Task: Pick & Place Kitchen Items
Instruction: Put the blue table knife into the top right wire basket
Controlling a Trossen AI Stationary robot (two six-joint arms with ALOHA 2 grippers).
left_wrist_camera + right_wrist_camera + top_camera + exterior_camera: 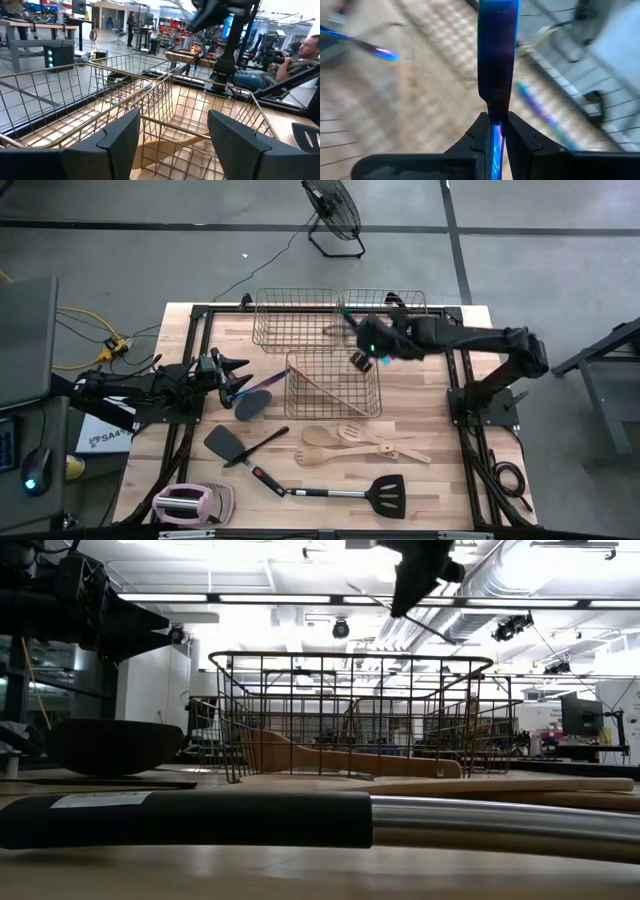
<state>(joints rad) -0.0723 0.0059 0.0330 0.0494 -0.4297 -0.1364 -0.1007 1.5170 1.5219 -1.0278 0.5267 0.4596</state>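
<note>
At the left edge of the desk (420, 395) the left tool (232, 376) is held well above the table with its fingers (120, 137) spread apart and nothing between them, pointing toward the middle wire basket (333, 385). Just beside it rests a black spoon (254, 402) with a purple handle. Nearer the front edge lies a black spatula (222, 442), and a pink-and-white gadget (192, 502) sits at the front left corner. Inside the middle basket lies one wooden utensil (345, 759). In front of that basket are a wooden spoon (322, 455) and wooden spatulas (375, 440), with a long-handled black spatula (385, 493) closer to the front. Above the far baskets (297, 318), the right tool (365, 350) hangs in the air, clenched on a thin iridescent purple-teal piece (497, 55), which juts straight out from between its fingers.
</note>
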